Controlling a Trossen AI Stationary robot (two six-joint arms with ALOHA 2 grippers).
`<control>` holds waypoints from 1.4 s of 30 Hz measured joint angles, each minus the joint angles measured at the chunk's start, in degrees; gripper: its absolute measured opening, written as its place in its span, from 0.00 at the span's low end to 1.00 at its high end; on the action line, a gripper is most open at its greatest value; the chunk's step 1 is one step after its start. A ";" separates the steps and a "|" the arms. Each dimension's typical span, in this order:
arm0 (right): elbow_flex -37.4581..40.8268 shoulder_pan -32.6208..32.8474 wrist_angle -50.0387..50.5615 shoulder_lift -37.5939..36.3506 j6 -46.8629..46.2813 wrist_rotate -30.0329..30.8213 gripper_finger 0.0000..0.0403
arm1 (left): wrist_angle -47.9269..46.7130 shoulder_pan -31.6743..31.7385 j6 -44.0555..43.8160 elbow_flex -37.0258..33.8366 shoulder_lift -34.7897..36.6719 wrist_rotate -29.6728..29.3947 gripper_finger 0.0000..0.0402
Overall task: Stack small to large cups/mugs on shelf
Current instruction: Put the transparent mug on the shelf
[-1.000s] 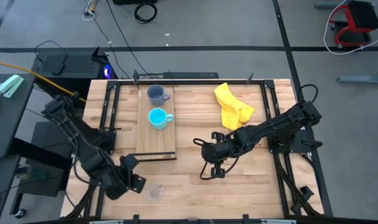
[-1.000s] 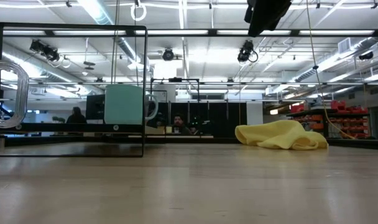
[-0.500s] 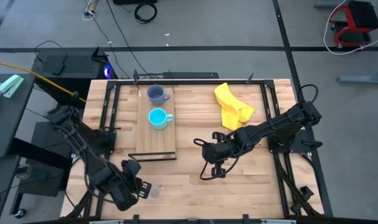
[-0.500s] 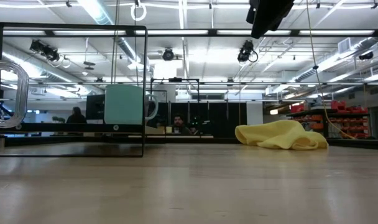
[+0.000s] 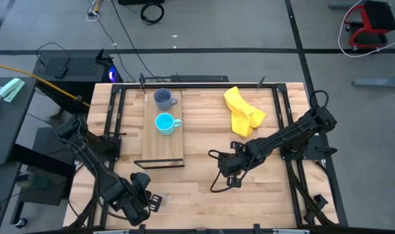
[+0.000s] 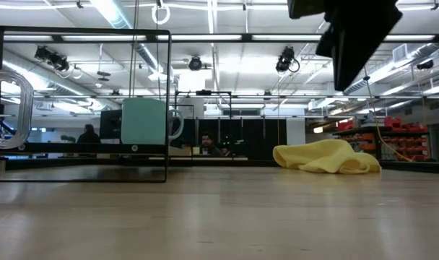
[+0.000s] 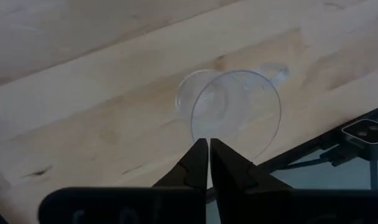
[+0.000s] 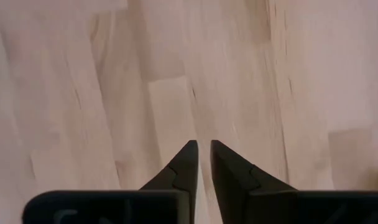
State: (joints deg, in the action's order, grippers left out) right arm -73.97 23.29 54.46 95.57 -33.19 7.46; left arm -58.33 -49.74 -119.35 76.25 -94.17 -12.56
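Clear glass cup [image 7: 235, 112], upright, by table edge

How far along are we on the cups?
Done: grey-blue mug and turquoise mug stand side by side on the shelf, not stacked. In hand: left gripper, shut, beside the glass cup near the table's front edge. Left: moving the glass and stacking. Right gripper waits mid-table, slightly open.

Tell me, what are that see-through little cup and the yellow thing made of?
The small cup looks like clear glass or plastic: the wood grain shows straight through it, and its rim catches light. The yellow thing seems to be soft cloth, matte and lying in crumpled folds.
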 joint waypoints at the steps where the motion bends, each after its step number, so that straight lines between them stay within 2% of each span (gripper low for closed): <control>1: 0.57 0.15 -0.16 0.00 -0.52 0.00 0.14 | -0.12 0.00 0.00 0.02 -0.08 0.00 0.07; 8: 2.34 0.16 -2.11 0.00 -1.81 0.00 0.20 | -1.26 0.41 2.44 0.01 -1.62 0.05 0.10; 17: 2.31 0.11 -7.01 0.00 -1.76 0.00 0.20 | -2.55 0.76 5.01 -0.04 -2.69 0.31 0.10; 25: 2.31 0.09 -7.06 0.00 -2.99 0.02 0.20 | 1.23 1.16 14.35 -0.04 -2.69 0.17 0.09; 42: 2.31 0.15 -8.04 0.02 -4.37 0.00 0.21 | 0.83 2.08 12.17 -0.59 -4.73 0.79 0.23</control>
State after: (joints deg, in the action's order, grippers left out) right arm -71.66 23.44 46.41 95.59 -37.56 7.46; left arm -57.50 -47.66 -107.18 75.66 -98.90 -11.77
